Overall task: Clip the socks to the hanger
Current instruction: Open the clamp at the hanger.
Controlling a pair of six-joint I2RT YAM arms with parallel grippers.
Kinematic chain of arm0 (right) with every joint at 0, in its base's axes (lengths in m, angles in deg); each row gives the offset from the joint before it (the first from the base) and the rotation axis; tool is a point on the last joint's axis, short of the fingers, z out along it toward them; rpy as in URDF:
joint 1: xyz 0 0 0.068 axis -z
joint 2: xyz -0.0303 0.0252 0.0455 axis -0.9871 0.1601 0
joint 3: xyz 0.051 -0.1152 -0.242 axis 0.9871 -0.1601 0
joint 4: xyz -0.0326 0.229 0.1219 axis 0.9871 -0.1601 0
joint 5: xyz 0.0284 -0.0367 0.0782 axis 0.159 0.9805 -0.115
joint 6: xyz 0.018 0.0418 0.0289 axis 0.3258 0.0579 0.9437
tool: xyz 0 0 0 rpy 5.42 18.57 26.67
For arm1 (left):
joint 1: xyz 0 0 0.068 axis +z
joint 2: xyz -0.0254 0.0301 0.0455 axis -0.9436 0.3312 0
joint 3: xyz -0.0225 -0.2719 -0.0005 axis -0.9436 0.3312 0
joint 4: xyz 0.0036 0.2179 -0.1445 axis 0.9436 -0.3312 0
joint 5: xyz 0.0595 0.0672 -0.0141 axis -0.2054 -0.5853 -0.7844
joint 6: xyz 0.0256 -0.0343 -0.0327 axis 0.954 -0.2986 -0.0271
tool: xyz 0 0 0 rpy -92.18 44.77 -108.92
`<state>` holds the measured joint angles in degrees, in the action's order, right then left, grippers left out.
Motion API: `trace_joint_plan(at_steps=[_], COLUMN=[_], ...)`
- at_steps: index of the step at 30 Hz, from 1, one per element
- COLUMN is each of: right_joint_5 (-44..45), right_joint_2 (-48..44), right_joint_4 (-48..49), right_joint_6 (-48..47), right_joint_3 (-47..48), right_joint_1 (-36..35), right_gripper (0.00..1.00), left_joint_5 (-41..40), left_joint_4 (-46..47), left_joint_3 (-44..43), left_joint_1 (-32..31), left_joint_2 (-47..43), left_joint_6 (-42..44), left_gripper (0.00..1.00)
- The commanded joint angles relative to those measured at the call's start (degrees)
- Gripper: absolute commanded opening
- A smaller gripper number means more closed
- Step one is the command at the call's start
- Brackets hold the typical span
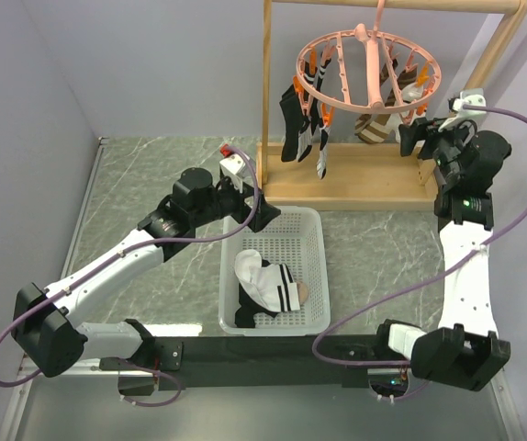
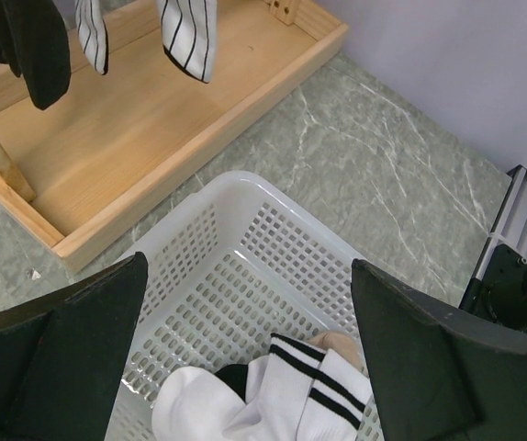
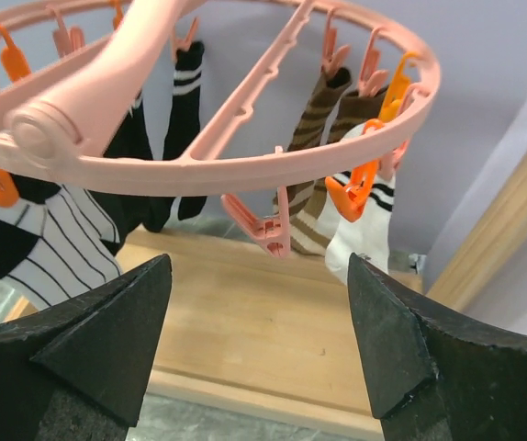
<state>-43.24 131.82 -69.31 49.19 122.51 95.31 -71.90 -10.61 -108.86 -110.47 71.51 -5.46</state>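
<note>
My left gripper [image 2: 245, 363] hangs over the white basket [image 2: 210, 197], its 2 fingers wide apart with nothing between them. Below it, white socks [image 2: 286, 390] with black stripe bands lie loose in the basket. My right gripper [image 3: 259, 354] sits just under the pink hanger [image 3: 245, 170], fingers apart and gripping nothing, and a pink clip [image 3: 262, 230] dangles above the gap. Black, striped and brown clipped socks [image 3: 311, 138] hang from the ring, over the wooden rack [image 3: 245, 322].

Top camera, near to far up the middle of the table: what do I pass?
White basket holding loose socks → wooden rack base → pink hanger with clipped socks.
</note>
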Motion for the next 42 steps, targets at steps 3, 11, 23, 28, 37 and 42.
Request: trace_joint_plan(at_steps=[3, 11, 23, 28, 37, 42], right_joint_5=[-3.1, -6.2, -8.9, -9.1, -9.9, -10.9], right_joint_2=[1.9, 4.4, 9.4, 11.3, 12.7, 13.5], right_joint_4=[3.6, 3.6, 4.5, 4.9, 7.3, 7.4], right_joint_6=[-1.2, -3.3, -2.3, -1.9, -1.6, -0.3], right_joint_3=[0.4, 3.4, 6.7, 7.9, 8.9, 9.8], right_joint_1=[0.4, 0.4, 0.3, 0.4, 0.3, 0.3], right_gripper=[0.82, 0.71, 0.72, 0.71, 0.67, 0.64], left_joint_5=[2.4, 2.4, 2.9, 2.8, 2.9, 2.4], left_joint_4=[1.8, 1.6, 1.3, 1.3, 1.5, 1.4], left_joint_3=[0.5, 0.5, 0.9, 1.0, 1.0, 1.0], left_joint_1=[0.0, -0.3, -1.0, -1.1, -1.2, -1.1], left_joint_2=[-0.9, -0.5, -0.3, -0.3, 0.5, 0.7], left_joint_6=[0.0, 0.4, 1.5, 1.8, 1.9, 2.0], left_gripper=[0.98, 0.98, 0.98, 0.98, 0.97, 0.97])
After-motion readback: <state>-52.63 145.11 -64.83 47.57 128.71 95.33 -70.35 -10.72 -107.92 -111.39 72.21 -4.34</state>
